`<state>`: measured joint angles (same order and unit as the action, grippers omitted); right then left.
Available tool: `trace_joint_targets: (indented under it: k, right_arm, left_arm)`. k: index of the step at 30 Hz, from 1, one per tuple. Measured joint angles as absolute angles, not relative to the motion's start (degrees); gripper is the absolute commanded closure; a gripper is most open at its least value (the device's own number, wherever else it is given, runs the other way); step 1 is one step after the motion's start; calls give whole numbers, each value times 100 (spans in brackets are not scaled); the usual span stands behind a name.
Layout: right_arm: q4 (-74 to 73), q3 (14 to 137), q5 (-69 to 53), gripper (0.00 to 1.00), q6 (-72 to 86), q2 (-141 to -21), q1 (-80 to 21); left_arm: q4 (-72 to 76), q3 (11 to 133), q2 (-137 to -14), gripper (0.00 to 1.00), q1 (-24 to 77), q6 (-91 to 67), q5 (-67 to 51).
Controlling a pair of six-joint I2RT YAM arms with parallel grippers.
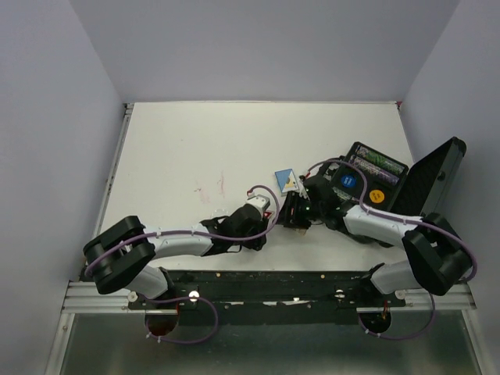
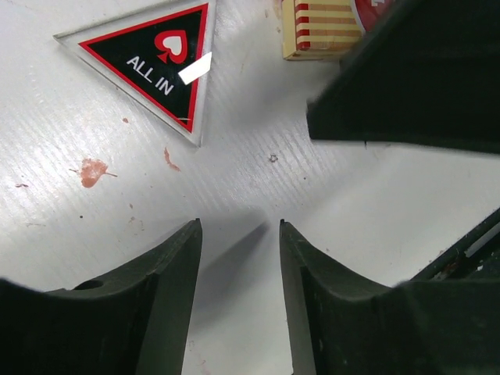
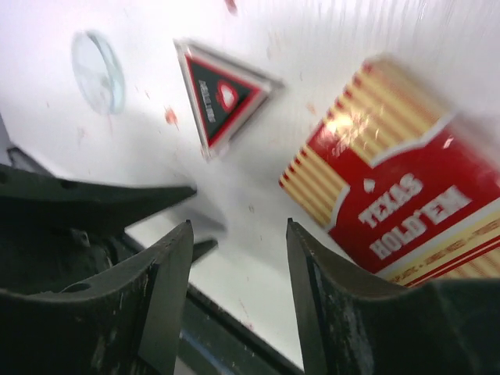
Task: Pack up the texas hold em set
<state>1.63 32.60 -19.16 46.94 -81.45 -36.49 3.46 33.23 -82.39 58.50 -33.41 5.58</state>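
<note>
Nearest lens, L wrist view: L gripper (image 2: 238, 226), fingers apart, bare table (image 2: 328, 203) showing between, clamped on nothing; low over surface.

Far-left of those tips: triangular ALL IN marker (image 2: 160, 58), flat on table, touching nothing; right of it at far edge of view, corner of red card box (image 2: 320, 27); further right, black bulk of other arm, close.

R wrist view: R gripper (image 3: 240, 226), jaws apart too, empty; ahead of it, L to R: clear marker (image 3: 98, 70), triangle again, then red box lying flat, label up, beside right fingertip and not between fingers; contact w/ box: cannot tell.

Top view, right side of table: black case (image 1: 434, 178), lid up, chip rows (image 1: 380, 164) seated; blue marker (image 1: 349, 181) and orange marker (image 1: 376, 195) seemingly inside already. Just far of both grippers: small blue flat item (image 1: 285, 180), prob. blue card box; too small to confirm.

Step in hand, by judgement: collecting loose pieces mid-table; both grippers nose to nose near red box, no grasp made.

Next move calls for: shifting R gripper right to straddle box across narrow side; closing, lifting, carrying right to free slot in case. Thin triangle and clear disc prob. harder; flat on table, so pinch by rim or slide first. Keep L arm clear; little room between wrists, collision risk.
</note>
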Motion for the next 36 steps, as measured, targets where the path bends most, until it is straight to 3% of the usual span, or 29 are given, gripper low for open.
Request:
trace_joint_targets:
  k: [7,12,36]
  right_arm:
    - [-687,4049,-838,32,4226,-7762,-3636]
    - [-1063,4084,-443,28,4093,-7754,-3607]
    - [-2329,4943,1420,17,3074,-7369,-3280]
  left_arm:
    - [338,3229,-8044,18,5863,-3271,438]
    - [62,3124,-7732,10,5863,-3138,419]
    - [-624,3350,-6910,10,5828,-2768,283]
